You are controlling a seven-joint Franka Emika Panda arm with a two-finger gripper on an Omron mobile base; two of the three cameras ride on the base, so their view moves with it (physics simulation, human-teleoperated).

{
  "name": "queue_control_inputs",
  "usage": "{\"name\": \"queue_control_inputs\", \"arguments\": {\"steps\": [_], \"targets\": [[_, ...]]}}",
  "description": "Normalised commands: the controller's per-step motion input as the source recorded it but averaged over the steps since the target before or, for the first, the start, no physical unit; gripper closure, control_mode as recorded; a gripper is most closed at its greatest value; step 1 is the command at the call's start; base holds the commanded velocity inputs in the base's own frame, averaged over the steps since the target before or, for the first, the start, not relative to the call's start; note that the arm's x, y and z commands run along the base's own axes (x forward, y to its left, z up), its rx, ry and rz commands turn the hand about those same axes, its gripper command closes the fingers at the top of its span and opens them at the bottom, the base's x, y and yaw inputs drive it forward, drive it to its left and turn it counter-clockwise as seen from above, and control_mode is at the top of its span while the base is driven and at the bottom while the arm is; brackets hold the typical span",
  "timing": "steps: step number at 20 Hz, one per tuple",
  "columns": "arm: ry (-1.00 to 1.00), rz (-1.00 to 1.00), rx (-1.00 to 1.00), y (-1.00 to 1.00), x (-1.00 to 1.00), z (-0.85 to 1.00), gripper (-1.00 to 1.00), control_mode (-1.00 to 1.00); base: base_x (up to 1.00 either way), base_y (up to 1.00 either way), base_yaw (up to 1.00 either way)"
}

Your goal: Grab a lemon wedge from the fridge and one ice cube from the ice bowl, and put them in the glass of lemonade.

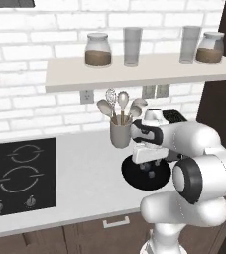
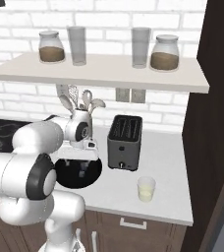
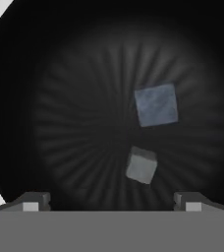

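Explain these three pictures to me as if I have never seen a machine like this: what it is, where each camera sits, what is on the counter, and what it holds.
This is a rendered kitchen. The white jointed thing is a robot arm. Two pictures come from cameras behind it, left and right. The third looks down from its hand.

Its gripper hangs open over the ice bowl, holding nothing. Two ice cubes lie inside, a bluish one and a grey one.

On the counter also stand a toaster, a utensil holder and the glass of lemonade. A stove top lies left.
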Motion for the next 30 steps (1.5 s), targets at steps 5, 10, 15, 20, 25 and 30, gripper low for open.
{"name": "queue_control_inputs", "arguments": {"steps": [5,10,15,20,25,30], "targets": [[-0.1,0.09,0.0,0.0,0.01,-0.43,-1.0,-1.0,0.0,0.0,0.0],[-0.05,0.04,0.0,0.0,0.01,-0.39,-1.0,-1.0,0.0,0.0,0.0],[-0.08,0.0,0.05,0.0,0.0,-0.15,-1.0,-1.0,0.0,0.0,0.0],[-0.06,0.0,0.07,0.0,0.0,-0.22,-1.0,-1.0,0.0,0.0,0.0],[0.0,0.0,0.0,0.0,-0.02,-0.17,-1.0,-1.0,0.0,0.0,0.0],[0.0,0.0,0.0,0.0,-0.17,-0.01,-1.0,-1.0,0.0,0.0,0.0]]}}
